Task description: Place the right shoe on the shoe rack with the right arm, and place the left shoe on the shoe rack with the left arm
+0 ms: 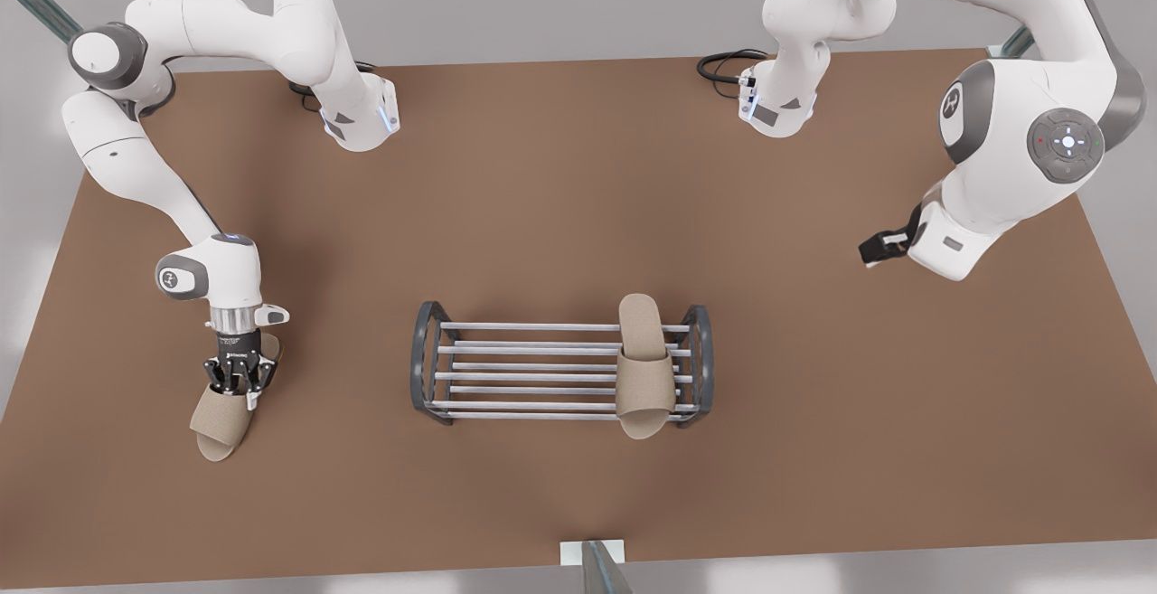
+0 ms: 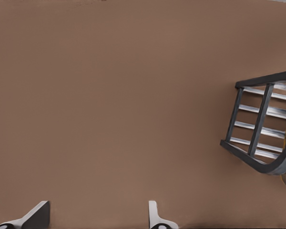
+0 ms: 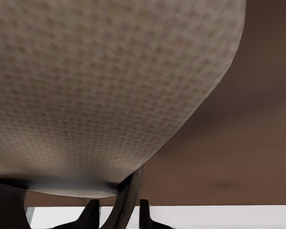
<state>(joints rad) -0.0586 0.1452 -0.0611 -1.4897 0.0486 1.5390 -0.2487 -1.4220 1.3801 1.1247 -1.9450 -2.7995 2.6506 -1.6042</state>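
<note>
- A beige fabric open-toe slide slipper (image 1: 221, 427) with a wide strap is being pinched by the right tool (image 1: 237, 383), low over the brown surface (image 1: 542, 205), at the front view's left.
- Its twin (image 1: 644, 368) is lying on the silver-barred, dark-framed shoe rack (image 1: 506, 368).
- The left tool (image 2: 97, 218) is being held spread, away from the rack.

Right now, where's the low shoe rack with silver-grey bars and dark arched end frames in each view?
Front view: shoe rack at centre, in the lower half, on the brown table.
Left wrist view: one end of the rack at the picture's edge, beyond the open left gripper.
Right wrist view: the right gripper closed on a beige fabric slipper.
Shared landmark: the brown table.
</note>
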